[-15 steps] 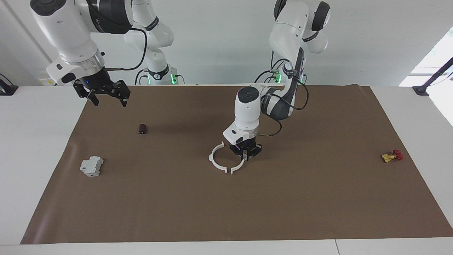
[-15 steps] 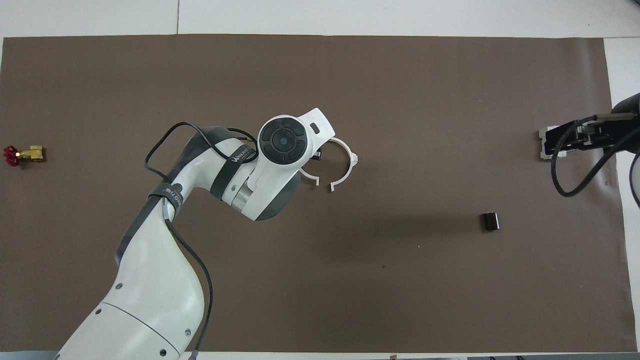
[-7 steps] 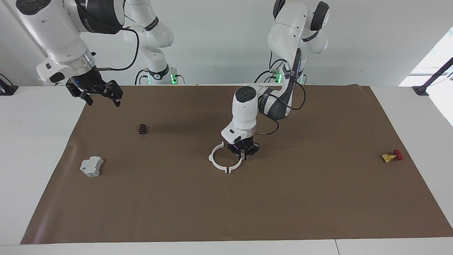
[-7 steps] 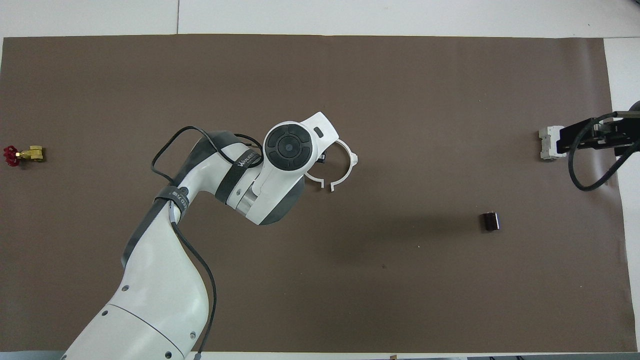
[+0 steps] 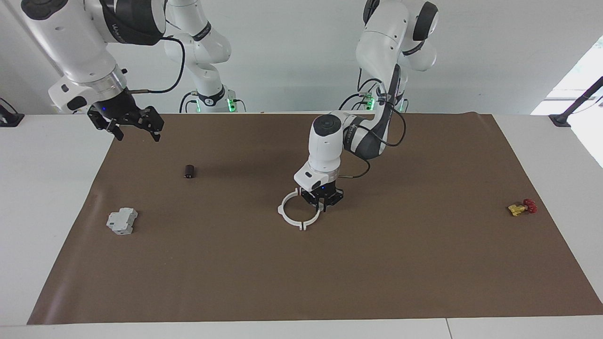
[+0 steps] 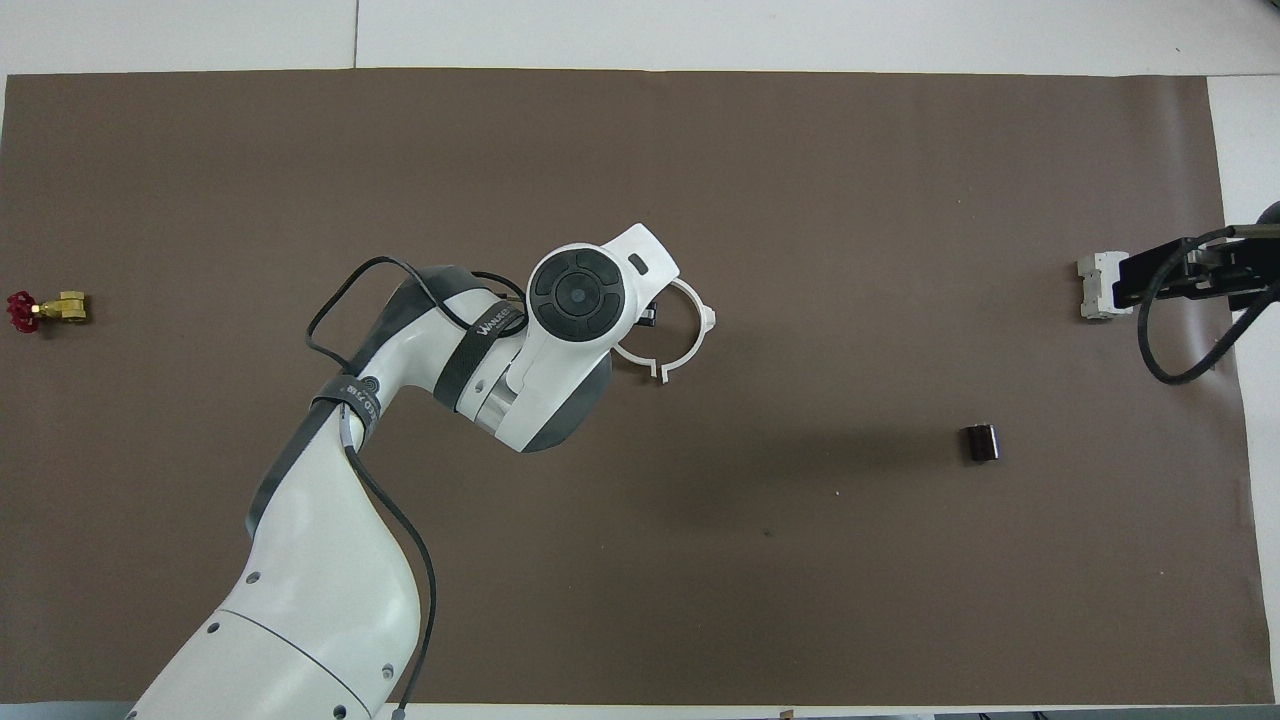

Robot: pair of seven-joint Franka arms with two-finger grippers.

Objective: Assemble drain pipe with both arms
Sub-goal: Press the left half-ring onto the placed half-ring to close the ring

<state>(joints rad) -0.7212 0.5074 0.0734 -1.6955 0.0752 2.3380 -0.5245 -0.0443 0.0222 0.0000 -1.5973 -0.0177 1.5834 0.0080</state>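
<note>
The drain pipe lies as two white half-rings in the middle of the brown mat. One half-ring (image 5: 283, 213) (image 6: 701, 335) lies free, toward the right arm's end. My left gripper (image 5: 323, 205) is shut on the other half-ring (image 5: 316, 218) (image 6: 631, 357), low at the mat. The end tabs farther from the robots (image 5: 302, 227) stand side by side, nearly touching. In the overhead view the left wrist hides the grip and the farther joint. My right gripper (image 5: 137, 131) (image 6: 1180, 276) hangs open and holds nothing, high over the mat's edge at the right arm's end.
A grey boxy block (image 5: 121, 221) (image 6: 1095, 287) and a small dark cylinder (image 5: 189, 171) (image 6: 981, 443) lie toward the right arm's end. A yellow-and-red valve (image 5: 522, 207) (image 6: 45, 308) lies toward the left arm's end. The brown mat (image 5: 330, 273) covers the table.
My left gripper slid its half-ring toward the free one, closing the gap between the end tabs. The right arm drew back toward its end of the table, then stopped.
</note>
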